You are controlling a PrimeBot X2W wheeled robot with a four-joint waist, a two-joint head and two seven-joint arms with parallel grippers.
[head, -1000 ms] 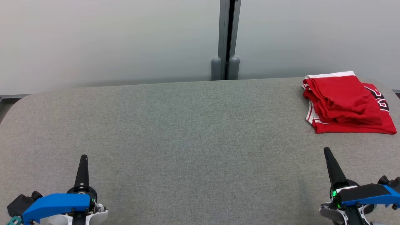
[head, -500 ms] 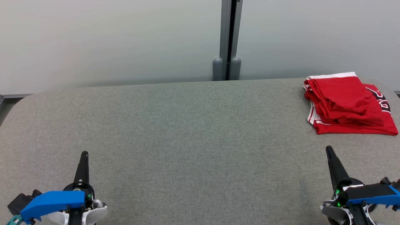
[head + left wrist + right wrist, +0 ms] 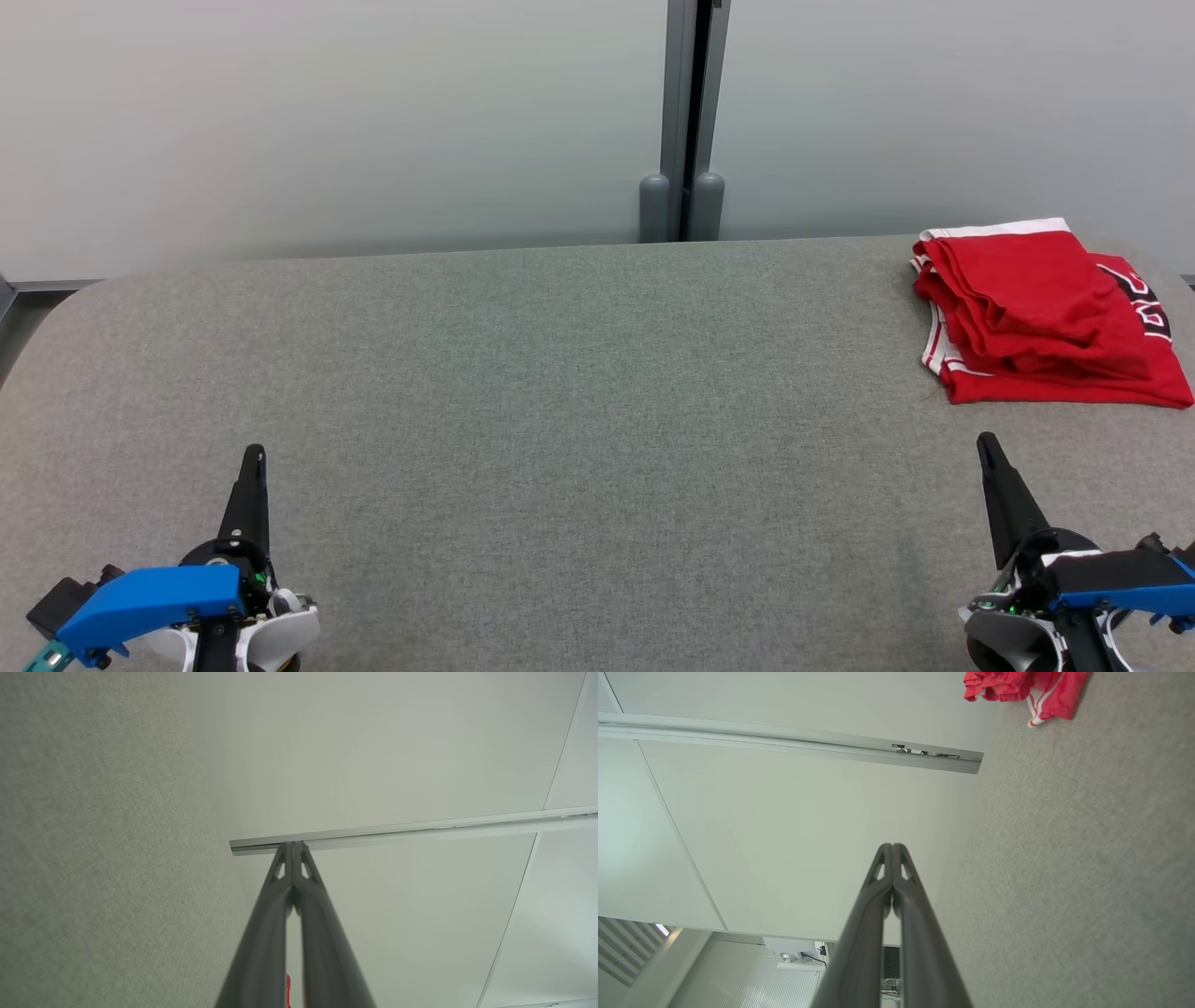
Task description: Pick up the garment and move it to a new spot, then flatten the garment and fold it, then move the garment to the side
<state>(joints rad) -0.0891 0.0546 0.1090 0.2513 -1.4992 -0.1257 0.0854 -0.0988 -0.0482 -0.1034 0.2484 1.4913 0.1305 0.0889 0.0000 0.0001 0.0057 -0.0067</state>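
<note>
Barely anything changes beyond a slight camera drift: the folded garment (image 3: pixel 1046 317) stays at the table's (image 3: pixel 579 373) far right corner. Left gripper (image 3: pixel 253 454) and right gripper (image 3: pixel 983 441) hover closed and empty over its near edge, so the task looks finished.

**Setting:** indoor office-type test room or lab.

**Evidence, head view:**
- Wide desk (image 3: pixel 560 373) covered in grey woven fabric, with rounded corners.
- Behind it, pale frosted partition panels (image 3: pixel 327 121), joined by a grey metal post (image 3: pixel 676 93) with two rounded feet.

**Evidence, right wrist view:**
- Plain white wall panels (image 3: pixel 784 835), divided by an aluminium rail (image 3: pixel 784 742).
- Slatted blinds or ribbed panelling (image 3: pixel 738 975) at lower left.
- Small white device (image 3: pixel 789 951) with a black cable.

**Finishes:** plain, pale and institutional throughout.
</note>
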